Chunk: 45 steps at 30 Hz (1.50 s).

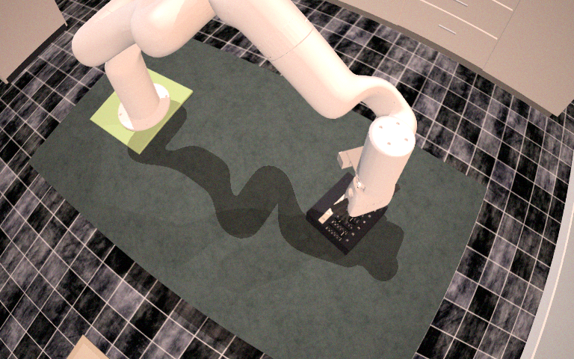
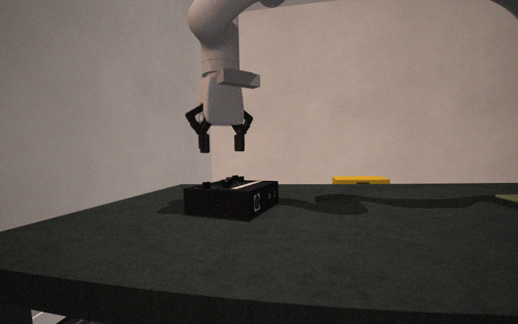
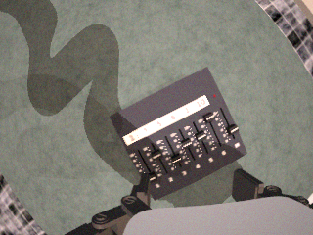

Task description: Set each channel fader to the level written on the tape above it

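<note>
The black lighting desk [image 1: 334,192] [image 2: 217,204] [image 3: 196,83] lies on the table. Its white tape [image 3: 166,119] reads 5, 6, 1, 10 over channels 3 to 6; its first two numbers are blurred in shadow. The channel 1 knob [image 3: 151,177] is near the bottom, the channel 2 knob [image 3: 156,155] fairly high, the channel 3 knob [image 3: 176,159] below middle. The channel 4 knob [image 3: 186,143] and channel 5 knob [image 3: 201,136] are about mid-slot, the channel 6 knob [image 3: 211,117] at the top. The master knob [image 3: 233,129] is low. My gripper [image 2: 222,151] [image 3: 193,186] is open and empty, above the desk.
The dark green table top [image 1: 253,262] [image 2: 305,252] [image 3: 166,44] carries the arm's light green base plate [image 1: 176,90] to one side. A yellow object [image 2: 361,179] shows beyond the table's far edge. Cabinets [image 1: 466,37] stand beyond the table.
</note>
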{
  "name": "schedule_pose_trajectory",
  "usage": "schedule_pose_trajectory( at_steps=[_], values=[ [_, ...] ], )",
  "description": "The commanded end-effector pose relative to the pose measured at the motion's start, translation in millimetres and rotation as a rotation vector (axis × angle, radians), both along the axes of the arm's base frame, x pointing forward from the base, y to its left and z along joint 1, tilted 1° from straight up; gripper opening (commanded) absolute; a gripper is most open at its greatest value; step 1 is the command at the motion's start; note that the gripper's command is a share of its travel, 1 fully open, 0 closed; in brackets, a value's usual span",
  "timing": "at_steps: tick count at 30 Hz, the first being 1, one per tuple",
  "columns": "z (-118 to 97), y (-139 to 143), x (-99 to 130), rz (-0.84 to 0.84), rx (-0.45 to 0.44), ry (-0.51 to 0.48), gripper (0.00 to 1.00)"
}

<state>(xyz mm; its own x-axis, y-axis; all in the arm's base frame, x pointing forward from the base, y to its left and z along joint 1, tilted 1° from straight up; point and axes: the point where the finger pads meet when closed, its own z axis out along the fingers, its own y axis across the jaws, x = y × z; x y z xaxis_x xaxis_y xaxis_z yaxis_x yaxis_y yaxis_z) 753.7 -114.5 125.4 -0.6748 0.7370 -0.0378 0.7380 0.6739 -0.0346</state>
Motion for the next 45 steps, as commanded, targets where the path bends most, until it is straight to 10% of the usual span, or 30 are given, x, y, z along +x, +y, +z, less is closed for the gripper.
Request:
schedule_pose_trajectory(
  at_steps=[1,10,11,45],
  values=[
    [-12.6,-6.9,7.9,0.277,0.028,0.013,1.00],
    [-19.1,-9.9,10.2,0.461,0.036,0.020,1.00],
    [-19.1,-9.9,10.2,0.461,0.036,0.020,0.00],
    [-19.1,-9.9,10.2,0.461,0.036,0.020,0.00]
  ],
)
